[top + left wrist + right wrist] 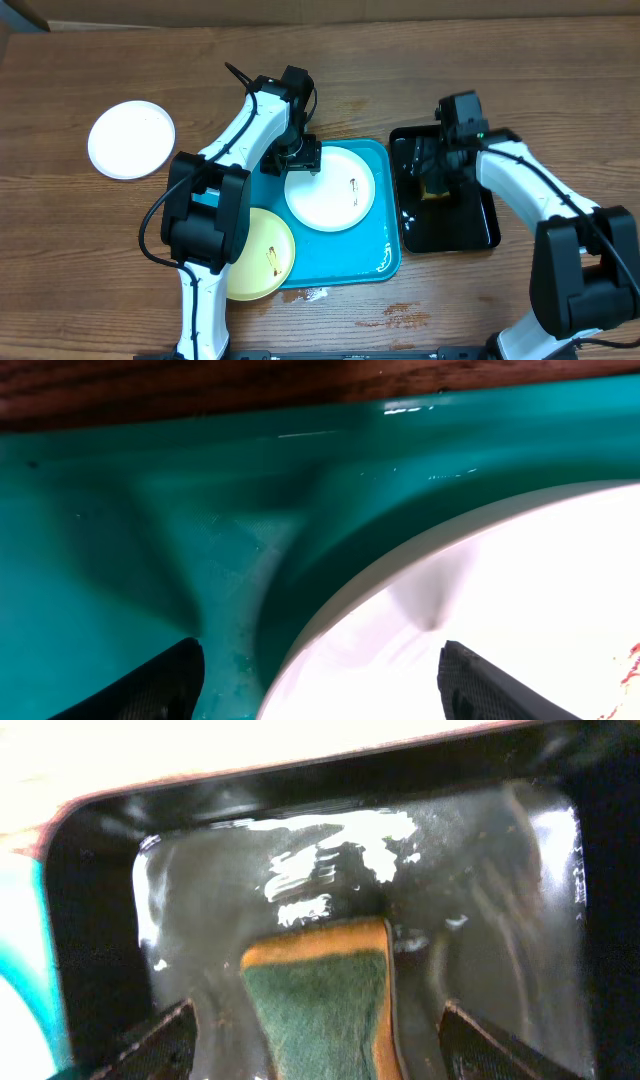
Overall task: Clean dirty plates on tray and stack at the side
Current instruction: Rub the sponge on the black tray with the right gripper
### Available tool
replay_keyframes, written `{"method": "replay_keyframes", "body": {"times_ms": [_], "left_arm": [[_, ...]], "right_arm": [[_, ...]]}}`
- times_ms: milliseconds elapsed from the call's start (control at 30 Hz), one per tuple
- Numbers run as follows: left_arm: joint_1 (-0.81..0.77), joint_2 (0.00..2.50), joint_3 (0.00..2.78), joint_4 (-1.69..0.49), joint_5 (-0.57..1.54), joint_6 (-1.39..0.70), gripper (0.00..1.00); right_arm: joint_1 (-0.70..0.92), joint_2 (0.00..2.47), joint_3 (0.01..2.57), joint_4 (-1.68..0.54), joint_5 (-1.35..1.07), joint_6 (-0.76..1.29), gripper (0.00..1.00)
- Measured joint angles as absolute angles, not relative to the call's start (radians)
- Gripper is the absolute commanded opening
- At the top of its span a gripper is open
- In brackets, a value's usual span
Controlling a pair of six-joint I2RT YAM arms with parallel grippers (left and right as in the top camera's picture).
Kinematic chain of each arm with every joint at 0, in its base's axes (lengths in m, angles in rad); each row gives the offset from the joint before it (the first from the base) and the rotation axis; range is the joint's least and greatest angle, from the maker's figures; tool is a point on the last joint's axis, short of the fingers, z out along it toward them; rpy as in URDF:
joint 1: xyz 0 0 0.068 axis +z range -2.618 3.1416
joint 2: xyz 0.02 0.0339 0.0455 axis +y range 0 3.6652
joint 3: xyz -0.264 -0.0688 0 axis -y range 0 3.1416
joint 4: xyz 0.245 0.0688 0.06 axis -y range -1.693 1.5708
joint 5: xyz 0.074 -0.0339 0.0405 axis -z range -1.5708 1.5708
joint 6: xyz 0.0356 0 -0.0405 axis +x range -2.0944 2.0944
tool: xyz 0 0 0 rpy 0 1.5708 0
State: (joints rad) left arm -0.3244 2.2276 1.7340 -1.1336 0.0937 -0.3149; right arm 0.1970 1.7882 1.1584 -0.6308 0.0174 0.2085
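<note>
The turquoise tray [372, 262] holds a white plate [335, 195] with a small dark smudge and a pale yellow plate [258, 262] that overhangs its front left edge. A second white plate [131, 139] lies on the table at the far left. My left gripper [300, 160] is open and straddles the white plate's rim [400, 570] over the tray [150, 510], one finger on each side. My right gripper [432, 172] is open over the black tray [470, 235], its fingers either side of a green and yellow sponge [325, 1005] lying in the water.
The glossy black tray [100, 870] holds shallow water and stands just right of the turquoise tray. A few drops and smudges lie on the wooden table [80, 260] in front of the turquoise tray.
</note>
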Motion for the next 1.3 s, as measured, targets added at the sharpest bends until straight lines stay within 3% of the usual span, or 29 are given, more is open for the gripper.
{"method": "replay_keyframes", "body": {"times_ms": [133,200,333,467,600,800,1067,1133,1200,1233,1300], "left_arm": [[-0.324,2.228,1.734,-1.135,0.094,-0.315,0.77],[-0.324,2.228,1.734,-1.135,0.094,-0.315,0.77],[-0.324,2.228,1.734,-1.135,0.094,-0.315,0.77],[-0.324,2.228,1.734,-1.135,0.094,-0.315,0.78],[-0.324,2.228,1.734,-1.135,0.094,-0.315,0.78],[-0.324,2.228,1.734,-1.135,0.094,-0.315,0.78],[-0.324,2.228,1.734,-1.144,0.1,-0.315,0.76],[-0.324,2.228,1.734,-1.145,0.104,-0.315,0.74],[-0.324,2.228,1.732,-1.145,0.105,-0.315,0.72],[-0.324,2.228,1.731,-1.145,0.105,-0.315,0.72],[-0.324,2.228,1.724,-1.143,0.106,-0.315,0.72]], "right_arm": [[0.197,1.768,1.186,-0.756,0.008,0.208,0.77],[0.197,1.77,1.162,-0.777,0.003,0.208,0.7],[0.197,1.779,1.095,-0.735,-0.004,0.212,0.46],[0.197,1.792,1.068,-0.734,-0.034,0.221,0.42],[0.197,1.792,1.068,-0.757,-0.066,0.284,0.47],[0.197,1.792,1.086,-0.803,-0.07,0.323,0.64],[0.197,1.793,1.106,-0.738,-0.011,0.321,0.65],[0.197,1.793,1.098,-0.709,-0.002,0.314,0.56],[0.197,1.793,1.082,-0.688,0.004,0.307,0.41],[0.197,1.793,1.071,-0.675,0.004,0.303,0.26],[0.198,1.793,1.05,-0.655,0.005,0.308,0.13]]}}
